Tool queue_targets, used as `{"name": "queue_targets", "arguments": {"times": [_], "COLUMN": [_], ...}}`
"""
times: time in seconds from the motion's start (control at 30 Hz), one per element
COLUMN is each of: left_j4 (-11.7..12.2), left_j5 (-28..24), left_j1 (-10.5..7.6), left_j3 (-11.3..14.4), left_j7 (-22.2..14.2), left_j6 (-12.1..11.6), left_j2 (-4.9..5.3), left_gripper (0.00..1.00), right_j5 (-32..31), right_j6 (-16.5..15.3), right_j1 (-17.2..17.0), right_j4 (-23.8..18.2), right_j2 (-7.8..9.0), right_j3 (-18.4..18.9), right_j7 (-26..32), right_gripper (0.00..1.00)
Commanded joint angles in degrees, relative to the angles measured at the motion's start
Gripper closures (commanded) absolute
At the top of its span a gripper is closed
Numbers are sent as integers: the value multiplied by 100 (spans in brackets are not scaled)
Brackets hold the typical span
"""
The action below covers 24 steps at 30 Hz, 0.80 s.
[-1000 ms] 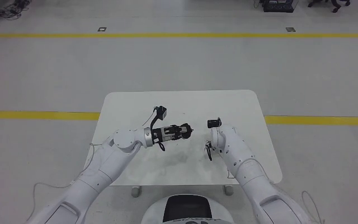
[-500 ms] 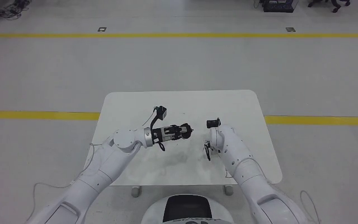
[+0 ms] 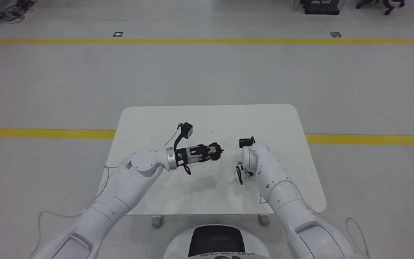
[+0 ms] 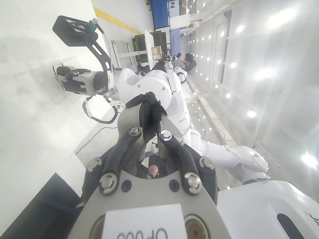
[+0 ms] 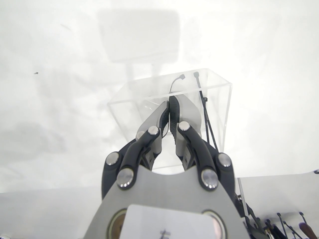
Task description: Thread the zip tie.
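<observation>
Right claw (image 5: 169, 105): pads pinched tight on a thin black zip tie (image 5: 177, 80); the tie's headed end curls out just beyond the tips.
Clear box (image 5: 225, 105): stands on the white table (image 3: 272, 120) directly below this claw, whose tips sit at its open top.
Second zip tie (image 5: 204, 99): leans inside the box, just beside the claw.
Left claw (image 4: 149, 108): pads pressed together, near the right claw but apart from it; cannot tell whether it holds anything.

The left arm (image 3: 132, 184) is reaching inward, its left gripper (image 3: 218, 151) lying level with the fingers (image 4: 129, 123) pressed together. The right arm (image 3: 279, 189) is bending inward, its right gripper (image 5: 169, 101) pointing downward, pinching a thin zip tie (image 5: 176, 82).
</observation>
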Motion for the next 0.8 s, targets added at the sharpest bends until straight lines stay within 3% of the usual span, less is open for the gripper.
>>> {"name": "queue_targets", "arguments": {"times": [0.0, 0.13, 0.23, 0.5, 0.63, 0.77], "left_j4": [0, 0, 0, 0, 0, 0], "left_j5": [0, 0, 0, 0, 0, 0], "left_j1": [0, 0, 0, 0, 0, 0], "left_j3": [0, 0, 0, 0, 0, 0], "left_j7": [0, 0, 0, 0, 0, 0], "left_j6": [0, 0, 0, 0, 0, 0], "left_j2": [0, 0, 0, 0, 0, 0], "left_gripper": [100, 100, 100, 100, 100, 100], "right_j5": [-4, -26, -90, -51, 291, 1204], "right_j6": [0, 0, -12, -464, -909, -1901], "right_j1": [12, -31, -147, -858, -1332, -1869], "right_j4": [28, -134, -485, -2170, -3147, -4036], "right_j2": [-10, -13, 23, 216, 307, 413], "right_j3": [7, 21, 79, 580, 932, 1458], "right_j7": [-9, -59, 16, 396, 364, 26], "right_gripper": [100, 100, 100, 100, 100, 100]}}
